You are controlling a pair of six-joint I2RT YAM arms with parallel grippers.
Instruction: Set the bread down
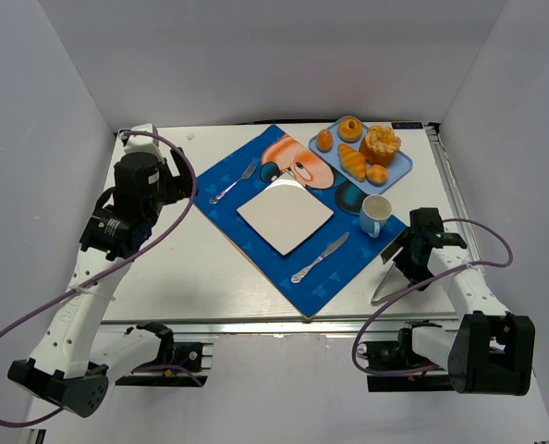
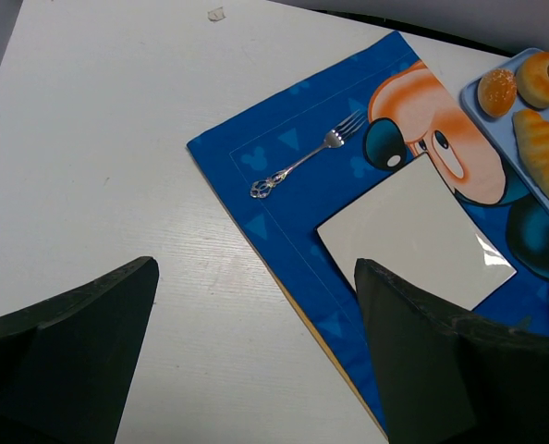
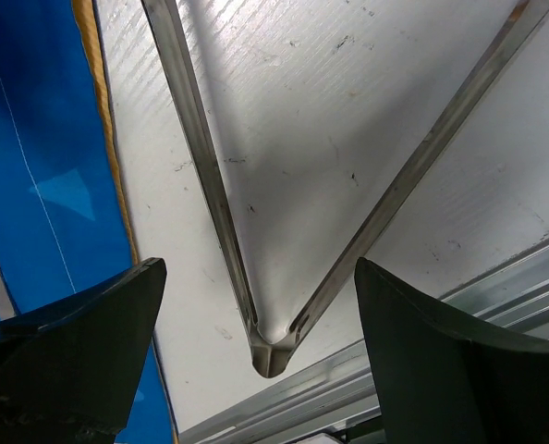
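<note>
Bread [image 1: 377,173] lies on the tray [image 1: 400,168] just behind the mug [image 1: 374,215], both arms' jaws spread, the right pair poised over tongs [image 3: 219,213] right of the mug, which likely need gripping next.

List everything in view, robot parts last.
table: one, white, beneath everything
placemat: one, blue printed, table centre
plate: one, white, on placemat
fork: one, silver, left of plate
knife: one, silver, right of plate
mug: one, pale blue, placemat's right corner
tray: one, blue, far right
round bun: one, golden-brown, tray's near end
other pastries: four, golden-orange, on tray
tongs: one, metal, under right gripper
left gripper: one, black, open, over table's left
right gripper: one, black, open, over tongs
</note>
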